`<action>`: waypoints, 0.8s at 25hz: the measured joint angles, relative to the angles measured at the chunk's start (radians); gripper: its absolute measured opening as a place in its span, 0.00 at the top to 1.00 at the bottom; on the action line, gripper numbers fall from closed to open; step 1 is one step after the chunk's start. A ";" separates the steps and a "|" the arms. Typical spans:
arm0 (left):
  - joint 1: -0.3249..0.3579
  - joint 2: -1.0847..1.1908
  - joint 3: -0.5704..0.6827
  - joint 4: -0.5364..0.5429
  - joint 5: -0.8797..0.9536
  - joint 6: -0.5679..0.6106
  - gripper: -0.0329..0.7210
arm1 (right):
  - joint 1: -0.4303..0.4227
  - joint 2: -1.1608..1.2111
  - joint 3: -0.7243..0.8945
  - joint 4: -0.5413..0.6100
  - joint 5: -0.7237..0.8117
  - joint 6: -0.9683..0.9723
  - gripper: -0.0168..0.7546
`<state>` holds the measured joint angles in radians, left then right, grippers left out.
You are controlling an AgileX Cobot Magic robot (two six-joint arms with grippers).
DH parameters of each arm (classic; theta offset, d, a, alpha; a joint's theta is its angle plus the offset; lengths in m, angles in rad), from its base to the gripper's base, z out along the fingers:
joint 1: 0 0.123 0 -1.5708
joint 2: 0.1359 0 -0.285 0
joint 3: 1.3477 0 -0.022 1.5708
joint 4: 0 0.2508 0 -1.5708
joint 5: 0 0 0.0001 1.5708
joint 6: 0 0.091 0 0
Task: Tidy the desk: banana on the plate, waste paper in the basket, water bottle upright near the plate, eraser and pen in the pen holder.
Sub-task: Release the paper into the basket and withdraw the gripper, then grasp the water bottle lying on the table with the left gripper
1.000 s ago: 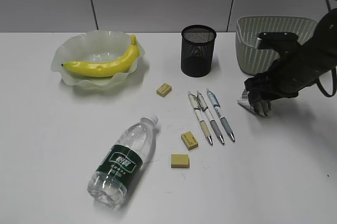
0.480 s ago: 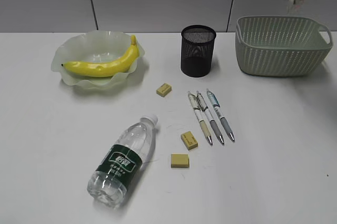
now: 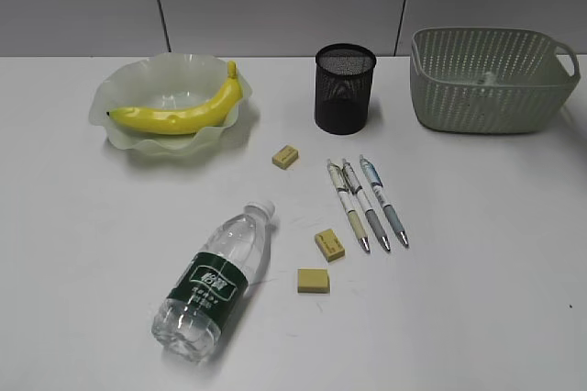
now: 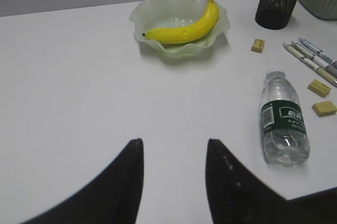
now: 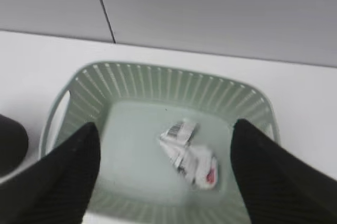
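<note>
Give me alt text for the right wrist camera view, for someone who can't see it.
Looking down between two wide-spread black fingers, a crumpled wad of waste paper with black and red print lies on the floor of the pale green basket. The basket sits on a white desk before a grey wall.

Nothing legible. water bottle [image 3: 215,281] label: dark green, white marks that look like characters, too small to read. waste paper [image 5: 188,153] in basket [image 5: 126,84]: black and red print, blurred. Pens [image 3: 368,203]: barrel markings unreadable.
</note>
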<state>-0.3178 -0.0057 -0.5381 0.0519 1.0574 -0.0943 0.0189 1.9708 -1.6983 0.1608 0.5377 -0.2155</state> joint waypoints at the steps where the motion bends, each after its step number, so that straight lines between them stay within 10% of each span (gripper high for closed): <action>1: 0.000 0.001 0.000 0.001 0.000 0.000 0.56 | 0.000 -0.020 0.001 -0.030 0.047 0.027 0.19; 13: 0.000 0.294 -0.013 0.010 -0.033 0.009 0.55 | 0.323 -0.920 0.814 -0.301 0.223 0.340 0.49; 20: -0.001 0.794 -0.149 -0.116 -0.277 0.113 0.19 | 0.455 -1.450 1.098 -0.266 0.471 0.477 0.50</action>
<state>-0.3188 0.7885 -0.6872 -0.0640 0.7802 0.0187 0.4738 0.5206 -0.6000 -0.1051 1.0090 0.2611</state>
